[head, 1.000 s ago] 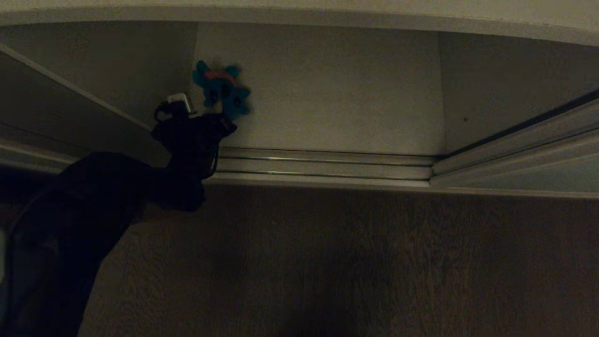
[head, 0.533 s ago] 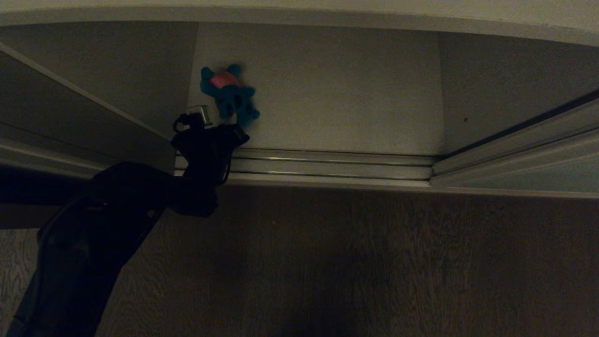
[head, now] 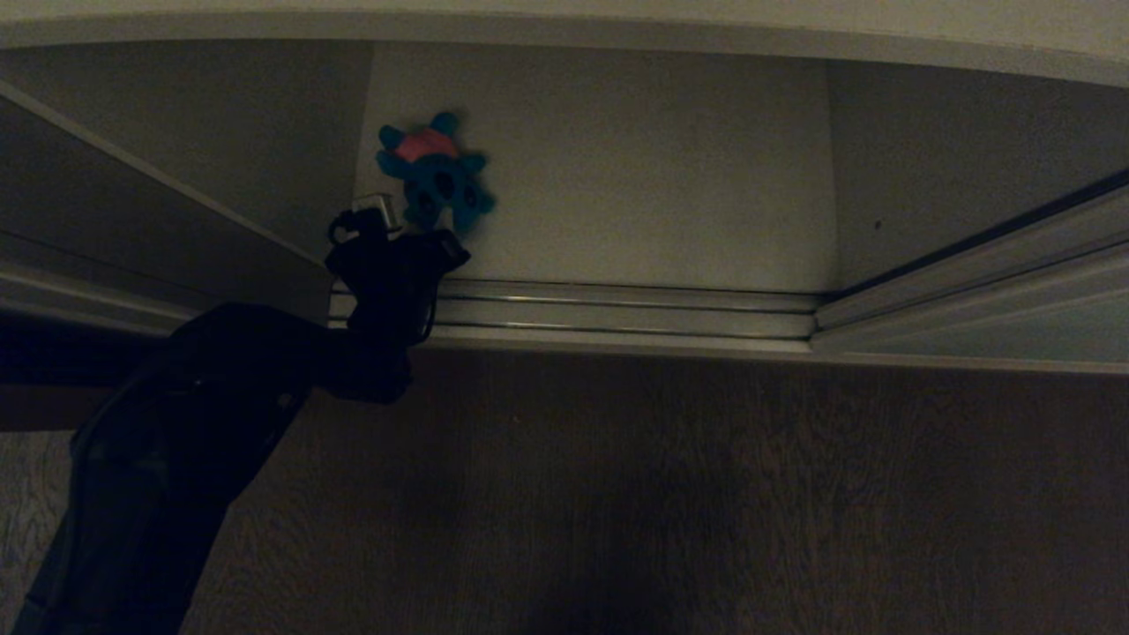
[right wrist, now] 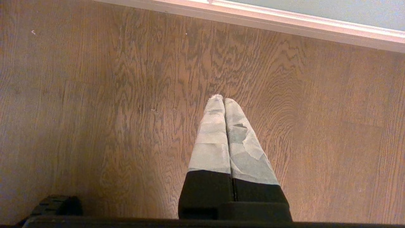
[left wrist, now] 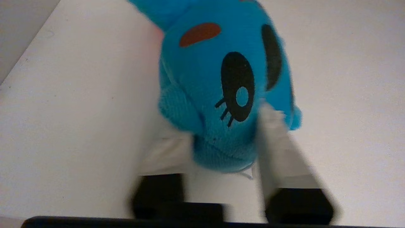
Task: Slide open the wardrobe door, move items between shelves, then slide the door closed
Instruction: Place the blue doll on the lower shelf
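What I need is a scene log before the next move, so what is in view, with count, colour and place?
blue plush toy: one, blue with pink top, lying on the shelf near its left end
shelf: one, white, inside the open wardrobe
door tracks: one set, pale, along the shelf front
sliding wardrobe door: one, grey-green, at right
floor: brown wood
left gripper: fingers apart, either side of the toy
right gripper: shut, over the floor
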Available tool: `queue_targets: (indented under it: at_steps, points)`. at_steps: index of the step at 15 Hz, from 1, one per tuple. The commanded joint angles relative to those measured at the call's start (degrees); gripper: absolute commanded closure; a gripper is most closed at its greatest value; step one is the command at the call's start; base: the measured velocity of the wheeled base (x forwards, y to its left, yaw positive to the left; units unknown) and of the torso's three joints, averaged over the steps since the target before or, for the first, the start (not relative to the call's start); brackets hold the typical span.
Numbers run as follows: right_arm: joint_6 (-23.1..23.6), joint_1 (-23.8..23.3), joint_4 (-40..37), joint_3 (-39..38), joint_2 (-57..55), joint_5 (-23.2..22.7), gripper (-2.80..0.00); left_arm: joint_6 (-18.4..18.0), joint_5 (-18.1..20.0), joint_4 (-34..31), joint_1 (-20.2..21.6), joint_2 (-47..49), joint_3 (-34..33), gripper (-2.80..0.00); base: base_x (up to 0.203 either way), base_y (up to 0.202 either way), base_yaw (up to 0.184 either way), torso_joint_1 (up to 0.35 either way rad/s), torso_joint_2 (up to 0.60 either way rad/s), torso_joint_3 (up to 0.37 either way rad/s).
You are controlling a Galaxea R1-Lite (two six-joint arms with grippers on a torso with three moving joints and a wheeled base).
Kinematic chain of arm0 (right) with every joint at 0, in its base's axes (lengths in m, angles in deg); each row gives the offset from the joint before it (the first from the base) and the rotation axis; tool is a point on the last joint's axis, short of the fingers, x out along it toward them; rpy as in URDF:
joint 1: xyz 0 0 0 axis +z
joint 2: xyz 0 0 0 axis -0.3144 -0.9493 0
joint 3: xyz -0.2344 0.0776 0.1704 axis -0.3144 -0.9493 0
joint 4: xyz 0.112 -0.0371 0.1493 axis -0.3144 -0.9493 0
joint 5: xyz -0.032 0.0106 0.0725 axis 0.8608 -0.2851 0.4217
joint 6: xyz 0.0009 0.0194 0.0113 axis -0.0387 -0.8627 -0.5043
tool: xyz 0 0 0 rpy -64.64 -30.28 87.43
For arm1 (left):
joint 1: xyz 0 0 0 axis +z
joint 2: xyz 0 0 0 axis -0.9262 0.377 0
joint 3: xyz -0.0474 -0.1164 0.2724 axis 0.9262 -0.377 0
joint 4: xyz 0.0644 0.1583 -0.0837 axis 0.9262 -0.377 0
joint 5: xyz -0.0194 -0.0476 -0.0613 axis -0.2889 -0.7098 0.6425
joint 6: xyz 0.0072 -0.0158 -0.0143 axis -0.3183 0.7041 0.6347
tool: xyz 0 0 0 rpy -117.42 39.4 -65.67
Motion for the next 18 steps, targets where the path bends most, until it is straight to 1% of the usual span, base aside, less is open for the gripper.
queue_targets:
  at_steps: [1,3,5,6,7,8,11,12,14,16,18]
  points:
    - [0.05,0.01,0.01,0.0,0.11,-0.04,0.0,0.28,0.1,-0.52,0.02,-2.97,-0.85,-2.8,0.0,0.0,0.0,0.0,0.0,0.0]
    - [0.05,0.01,0.01,0.0,0.11,-0.04,0.0,0.48,0.51,-3.48,0.14,-5.42,-1.94,-2.8,0.0,0.0,0.0,0.0,0.0,0.0]
    - [0.05,0.01,0.01,0.0,0.11,-0.04,0.0,0.33,0.48,-3.65,0.17,-6.23,-2.83,-2.8,0.0,0.0,0.0,0.0,0.0,0.0]
    - [0.05,0.01,0.01,0.0,0.11,-0.04,0.0,0.1,0.86,-3.69,0.25,-7.71,-5.51,-2.8,0.0,0.0,0.0,0.0,0.0,0.0]
    - [0.05,0.01,0.01,0.0,0.11,-0.04,0.0,-0.12,2.29,-4.07,0.39,-9.95,-8.84,-2.8,0.0,0.0,0.0,0.0,0.0,0.0]
    - [0.05,0.01,0.01,0.0,0.11,-0.04,0.0,-0.27,3.33,-4.55,0.56,-11.7,-10.6,-2.8,0.0,0.0,0.0,0.0,0.0,0.0]
    - [0.05,0.01,0.01,0.0,0.11,-0.04,0.0,-0.51,3.66,-5.0,0.88,-14.26,-12.18,-2.8,0.0,0.0,0.0,0.0,0.0,0.0]
    - [0.05,0.01,0.01,0.0,0.11,-0.04,0.0,-0.83,3.62,-5.55,0.95,-14.9,-13.06,0.0,0.0,0.0,0.0,0.0,0.0,0.0]
    - [0.05,0.01,0.01,0.0,0.11,-0.04,0.0,-0.99,4.09,-7.8,1.01,-18.14,-15.3,0.0,0.0,0.0,0.0,0.0,0.0,0.0]
    - [0.05,0.01,0.01,0.0,0.11,-0.04,0.0,-1.0,5.45,-13.75,1.31,-23.06,-17.61,0.0,0.0,0.0,0.0,0.0,0.0,0.0]
    - [0.05,0.01,0.01,0.0,0.11,-0.04,0.0,-1.18,6.46,-17.14,1.48,-25.21,-20.06,0.0,0.0,0.0,0.0,0.0,0.0,0.0]
